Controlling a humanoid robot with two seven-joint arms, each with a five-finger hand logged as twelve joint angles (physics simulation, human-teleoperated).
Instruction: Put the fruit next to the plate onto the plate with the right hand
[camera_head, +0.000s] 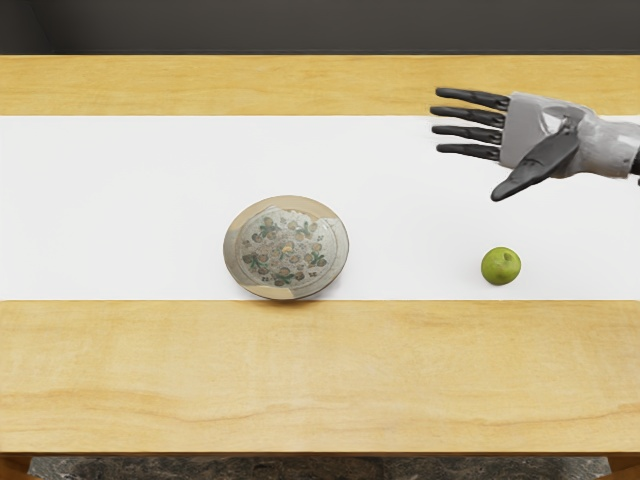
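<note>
Green apple (501, 266) sits near the surface's (300, 370) right edge, well apart from the patterned plate (286, 247). My right robot hand (495, 140) hovers spread; next I lower and grasp.

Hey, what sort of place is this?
Likely a simulated dining-table setup: a wooden table with a white runner, a patterned plate and green fruit, and a robot's open right hand.

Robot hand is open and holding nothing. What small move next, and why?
Probably bring the right robot hand down toward the green fruit. The hand is spread, empty and apart from the fruit, which lies right of the plate, not on it.
</note>
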